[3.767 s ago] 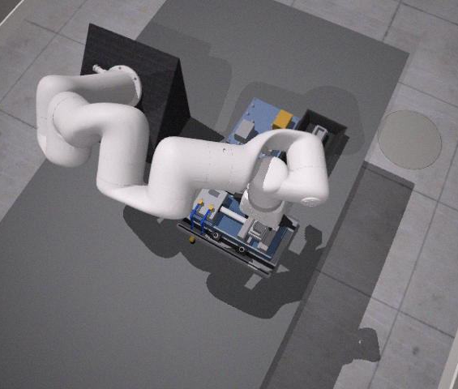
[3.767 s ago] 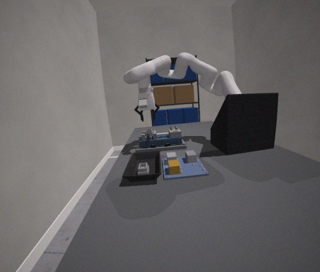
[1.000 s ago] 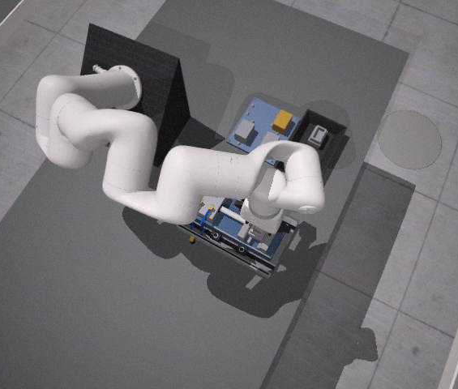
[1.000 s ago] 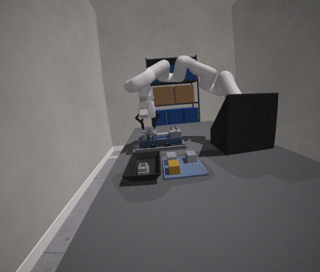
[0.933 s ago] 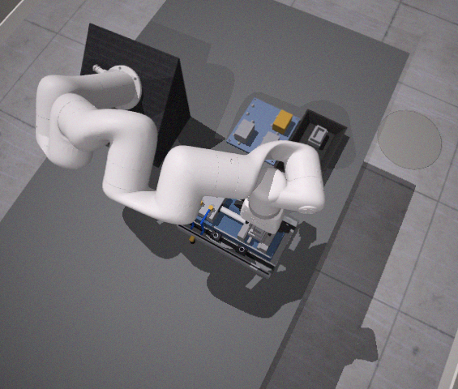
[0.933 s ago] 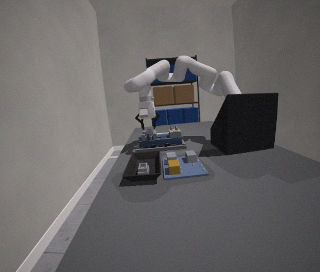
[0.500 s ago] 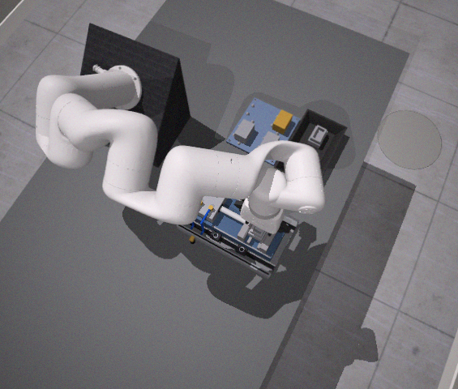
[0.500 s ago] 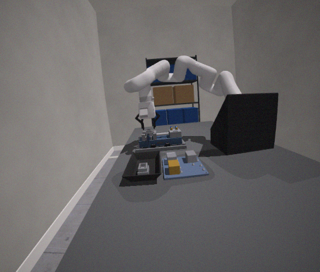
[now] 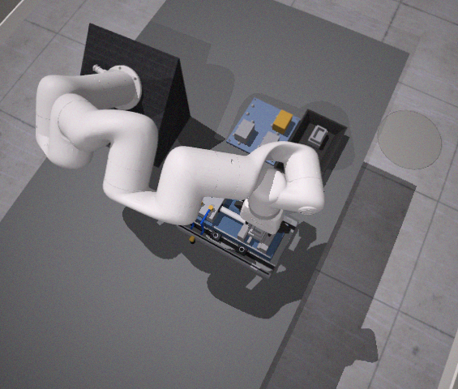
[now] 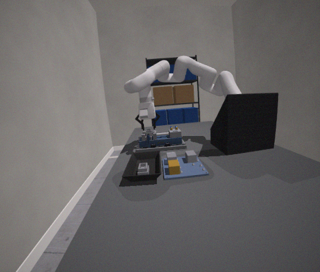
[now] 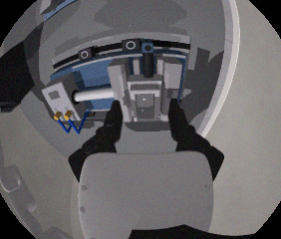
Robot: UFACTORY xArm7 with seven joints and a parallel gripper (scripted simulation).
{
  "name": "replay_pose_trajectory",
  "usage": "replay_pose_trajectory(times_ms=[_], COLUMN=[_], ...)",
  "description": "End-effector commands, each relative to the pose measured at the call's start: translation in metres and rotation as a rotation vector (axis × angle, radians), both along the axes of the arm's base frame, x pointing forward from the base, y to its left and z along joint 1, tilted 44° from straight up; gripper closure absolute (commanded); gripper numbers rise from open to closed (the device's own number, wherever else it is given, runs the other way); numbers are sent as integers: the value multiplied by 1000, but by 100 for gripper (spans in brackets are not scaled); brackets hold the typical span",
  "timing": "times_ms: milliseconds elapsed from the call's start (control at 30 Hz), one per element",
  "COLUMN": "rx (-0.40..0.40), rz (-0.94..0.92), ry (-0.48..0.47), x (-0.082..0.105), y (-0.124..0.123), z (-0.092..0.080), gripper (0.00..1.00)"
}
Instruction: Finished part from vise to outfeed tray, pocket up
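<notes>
The blue vise (image 10: 160, 141) stands behind the tray and plate. A grey finished part with a pocket (image 11: 143, 100) sits between its jaws; it also shows in the exterior view (image 10: 148, 135). My gripper (image 11: 144, 107) (image 10: 147, 126) is open, fingers pointing down on either side of the part, just above it. In the top view the wrist (image 9: 262, 217) hides the part. The black outfeed tray (image 10: 142, 169) holds one grey finished part (image 10: 143, 166), pocket up, also seen from above (image 9: 318, 135). The blue infeed plate (image 10: 183, 168) carries one orange blank (image 10: 173, 166) and two grey blanks (image 10: 191, 156) (image 10: 171, 155).
A black wedge-shaped arm base (image 10: 244, 123) stands to the right of the vise. A shelf with cardboard and blue boxes (image 10: 174, 99) is at the back wall. Small pins (image 10: 197, 166) stick up from the plate. Blue air hoses with yellow fittings project at the vise's side.
</notes>
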State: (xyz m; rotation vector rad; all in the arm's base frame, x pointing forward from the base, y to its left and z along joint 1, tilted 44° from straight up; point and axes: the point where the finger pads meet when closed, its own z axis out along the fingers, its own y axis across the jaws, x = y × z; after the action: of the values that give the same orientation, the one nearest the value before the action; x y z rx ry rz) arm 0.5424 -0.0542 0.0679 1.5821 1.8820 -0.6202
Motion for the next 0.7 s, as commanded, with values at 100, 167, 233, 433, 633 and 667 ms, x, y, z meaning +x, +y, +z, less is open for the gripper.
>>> replay_pose_trajectory(times_ms=[100,167,233,433,633,667], rx=[2,2,2,2,2,2], rz=[3,3,3,3,3,3], ry=[-3,-3,-3,-3,-3,-3], x=[1,1,1,2,2,2], y=[0,-1,-1,-3,-4,-4], z=[-1,-2,-2,-4,-5,-5], gripper=[31,31,31,31,31,31])
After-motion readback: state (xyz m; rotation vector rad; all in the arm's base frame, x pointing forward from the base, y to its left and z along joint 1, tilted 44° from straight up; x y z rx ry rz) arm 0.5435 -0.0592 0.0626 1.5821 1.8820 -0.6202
